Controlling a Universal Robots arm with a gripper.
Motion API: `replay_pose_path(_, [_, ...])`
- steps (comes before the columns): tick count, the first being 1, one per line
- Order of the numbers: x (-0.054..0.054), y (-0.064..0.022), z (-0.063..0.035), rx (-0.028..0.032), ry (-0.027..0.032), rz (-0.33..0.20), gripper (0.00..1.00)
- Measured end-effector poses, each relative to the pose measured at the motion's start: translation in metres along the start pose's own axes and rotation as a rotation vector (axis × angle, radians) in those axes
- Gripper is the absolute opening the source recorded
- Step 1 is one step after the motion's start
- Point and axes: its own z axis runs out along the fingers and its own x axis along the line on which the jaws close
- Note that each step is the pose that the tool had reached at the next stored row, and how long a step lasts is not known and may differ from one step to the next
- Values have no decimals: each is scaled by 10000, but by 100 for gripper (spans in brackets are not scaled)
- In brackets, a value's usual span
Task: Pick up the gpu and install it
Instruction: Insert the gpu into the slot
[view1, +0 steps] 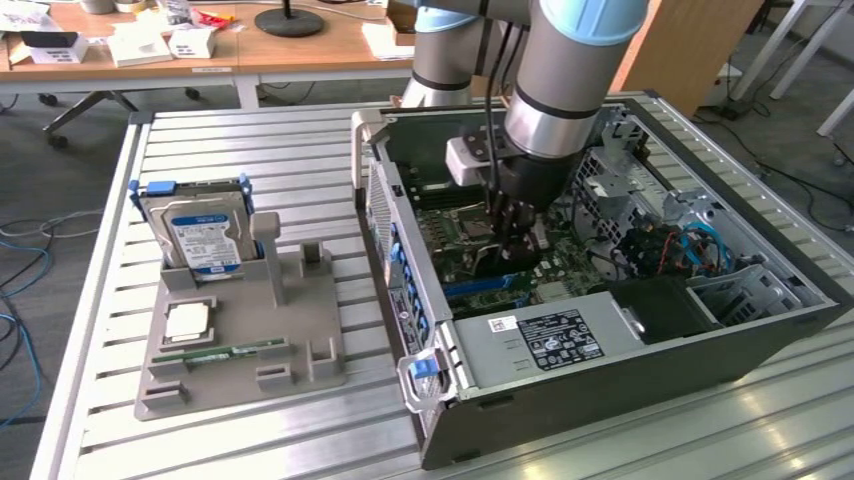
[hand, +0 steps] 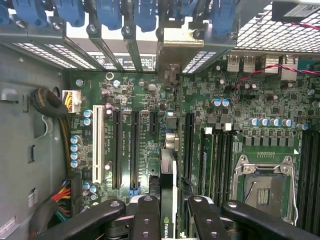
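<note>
The gpu (hand: 168, 200), a thin black card, stands upright on edge over the green motherboard (hand: 125, 95) slots

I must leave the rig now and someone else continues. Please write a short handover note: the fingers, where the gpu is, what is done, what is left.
Gripper: fingers shut on the gpu, low inside the open computer case.
Gpu: held on edge over the expansion slots of the motherboard; whether it sits in a slot cannot be told.
Done: gpu picked up and brought into the case.
Left: seating not confirmed, card not released.
Aside: hard drive and RAM stick are on the grey holder, at the exterior view's left.
</note>
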Motion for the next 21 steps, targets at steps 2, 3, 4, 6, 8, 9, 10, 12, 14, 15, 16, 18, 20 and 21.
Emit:
replay_pose_path(2, [1,3,9,0,0,-2,26])
replay_pose_path(3, [1,4,9,-2,2,-2,26])
replay_pose_path(4, [1,3,9,-2,3,-2,26])
replay_pose_path(6, [1,4,10,-2,3,-2,26])
replay_pose_path(8, [1,4,10,-1,2,-1,26])
replay_pose_path(9, [0,3,18,2,-4,-2,26])
replay_pose_path(10, [1,4,24,1,-2,-1,26])
replay_pose_path(12, [2,4,32,-1,1,-1,26])
replay_pose_path(14, [2,5,33,-2,4,-2,26])
replay_pose_path(15, [1,9,34,-1,3,1,26])
replay_pose_path(16, [1,15,35,0,1,1,26])
replay_pose_path(18, [0,19,37,-1,1,-2,26])
replay_pose_path(20, [-2,18,42,0,0,-3,26])
replay_pose_path(21, [-4,19,44,0,0,-2,26])
